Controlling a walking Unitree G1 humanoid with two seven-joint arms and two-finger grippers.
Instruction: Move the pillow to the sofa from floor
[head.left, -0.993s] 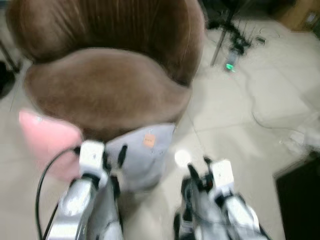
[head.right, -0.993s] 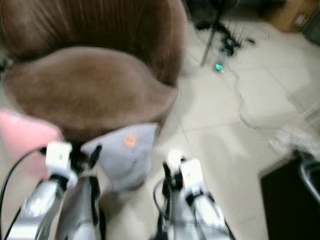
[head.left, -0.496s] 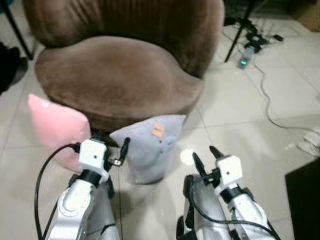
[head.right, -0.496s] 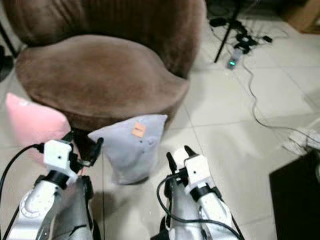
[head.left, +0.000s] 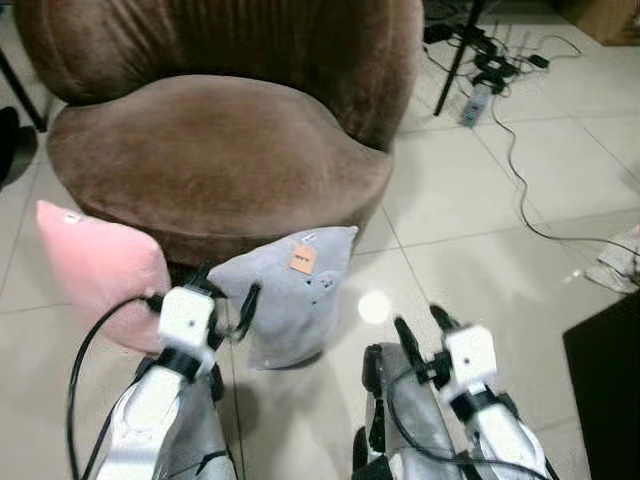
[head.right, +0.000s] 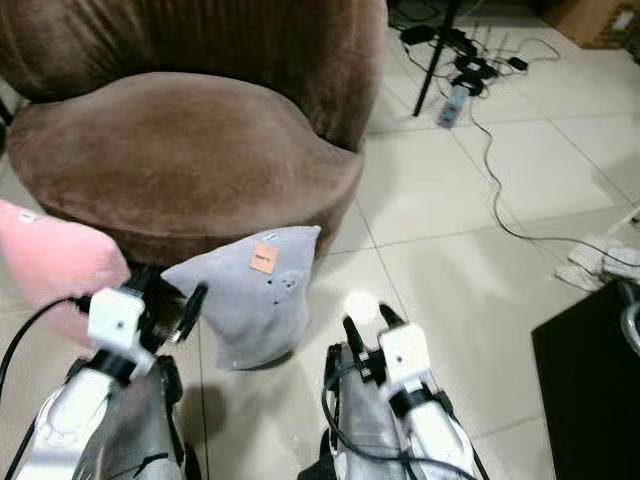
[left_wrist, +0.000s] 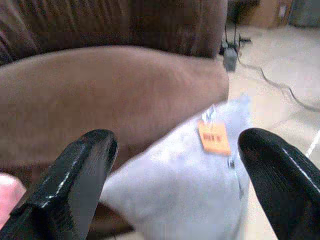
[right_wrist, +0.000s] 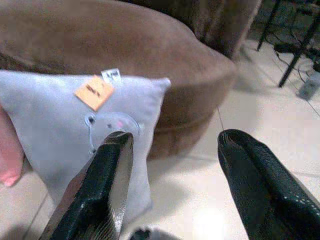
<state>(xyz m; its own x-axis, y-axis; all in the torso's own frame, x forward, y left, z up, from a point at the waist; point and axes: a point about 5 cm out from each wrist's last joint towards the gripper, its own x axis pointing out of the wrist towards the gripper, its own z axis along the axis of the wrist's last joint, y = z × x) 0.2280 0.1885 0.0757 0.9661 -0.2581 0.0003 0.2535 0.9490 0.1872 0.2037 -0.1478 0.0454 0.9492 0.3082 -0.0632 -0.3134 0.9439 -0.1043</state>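
Pale tiled floor (head.left: 470, 230) carries brown sofa (head.left: 220, 150), grey pillow (head.left: 295, 305), cables (head.left: 520, 170).

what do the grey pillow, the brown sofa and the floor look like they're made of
Grey pillow: soft matte woven fabric, apparently; it sags and carries an orange tag. Brown sofa: velvet-like plush, judging by its soft uneven sheen. Floor: glossy pale tiles, with grout lines and a light reflection.

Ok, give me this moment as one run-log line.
grey pillow: on floor, leaning against brown sofa | pink pillow: beside it | left hand: open, at grey pillow | right hand: open, empty
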